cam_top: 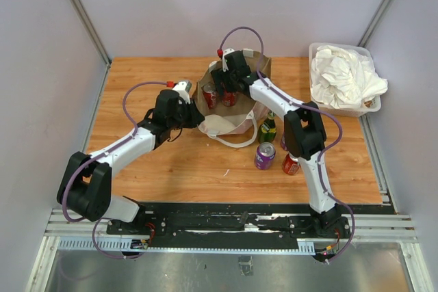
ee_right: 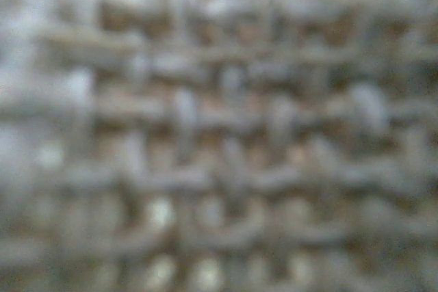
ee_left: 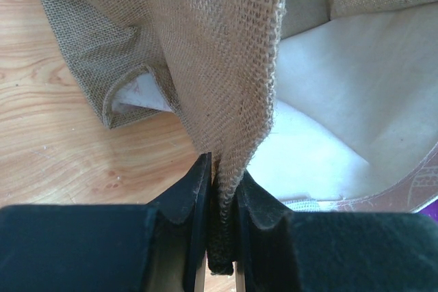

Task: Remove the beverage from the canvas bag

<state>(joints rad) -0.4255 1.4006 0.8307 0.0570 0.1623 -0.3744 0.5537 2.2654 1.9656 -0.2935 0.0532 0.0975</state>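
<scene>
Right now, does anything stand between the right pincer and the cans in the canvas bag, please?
Perhaps the canvas bag's own weave: it fills the right wrist view. From above, the right pincer hangs over two red cans.

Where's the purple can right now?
In the top view, the purple can sits on the table right of centre, just in front of the canvas bag, between the green bottle behind it and a red can to its right.
</scene>
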